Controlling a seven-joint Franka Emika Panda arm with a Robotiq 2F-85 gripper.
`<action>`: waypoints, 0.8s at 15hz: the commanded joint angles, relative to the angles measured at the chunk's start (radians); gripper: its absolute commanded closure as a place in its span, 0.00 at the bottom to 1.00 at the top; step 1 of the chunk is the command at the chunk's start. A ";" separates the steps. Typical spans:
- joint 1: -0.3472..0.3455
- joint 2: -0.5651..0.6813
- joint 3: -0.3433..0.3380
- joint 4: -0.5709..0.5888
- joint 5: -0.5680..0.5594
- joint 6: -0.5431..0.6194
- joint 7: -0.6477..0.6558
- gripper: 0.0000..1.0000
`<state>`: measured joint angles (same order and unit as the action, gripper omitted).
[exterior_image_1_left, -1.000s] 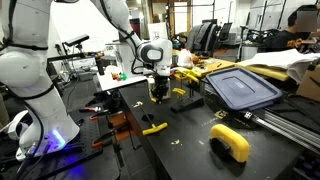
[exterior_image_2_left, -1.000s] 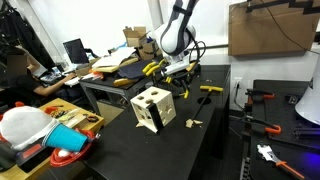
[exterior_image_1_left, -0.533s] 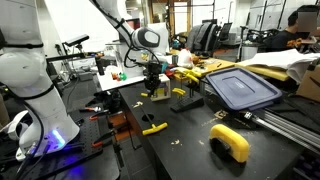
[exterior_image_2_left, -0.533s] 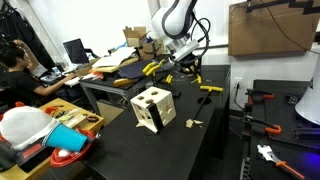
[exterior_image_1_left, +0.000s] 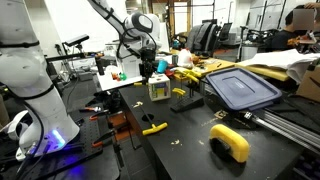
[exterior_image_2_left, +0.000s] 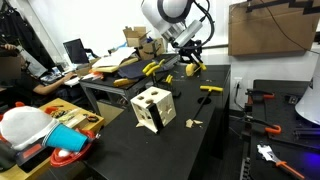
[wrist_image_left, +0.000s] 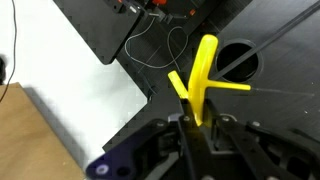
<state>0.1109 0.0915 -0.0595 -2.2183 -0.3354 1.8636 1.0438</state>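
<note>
In the wrist view my gripper (wrist_image_left: 197, 120) is shut on a yellow three-armed piece (wrist_image_left: 204, 72), pinching one end of its thick bar while the rest sticks out past the fingertips. In both exterior views the gripper (exterior_image_1_left: 146, 68) (exterior_image_2_left: 192, 62) hangs in the air over the black table. The yellow piece (exterior_image_2_left: 193, 72) dangles from it. A cream wooden cube with holes (exterior_image_1_left: 158, 88) (exterior_image_2_left: 153, 108) stands on the table, below and a little to the side of the gripper, apart from it.
More yellow pieces lie on the black table (exterior_image_1_left: 190, 135): one near the front edge (exterior_image_1_left: 153, 128), one by the cube (exterior_image_1_left: 178, 93), one further along (exterior_image_2_left: 209, 89). There is also a large curved yellow block (exterior_image_1_left: 231, 142), a dark bin lid (exterior_image_1_left: 240, 88), cables (wrist_image_left: 170, 45) and a white desk (wrist_image_left: 95, 100).
The arm has risen from just above the table, carrying the yellow piece upward and away from the cube. The jaws have stayed shut on it.
</note>
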 joint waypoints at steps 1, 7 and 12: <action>-0.009 -0.054 0.043 0.005 -0.070 -0.069 -0.020 0.96; -0.005 -0.072 0.087 0.012 -0.173 -0.086 -0.018 0.96; 0.009 -0.053 0.125 0.055 -0.232 -0.083 -0.030 0.96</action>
<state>0.1129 0.0430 0.0405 -2.1987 -0.5395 1.8135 1.0437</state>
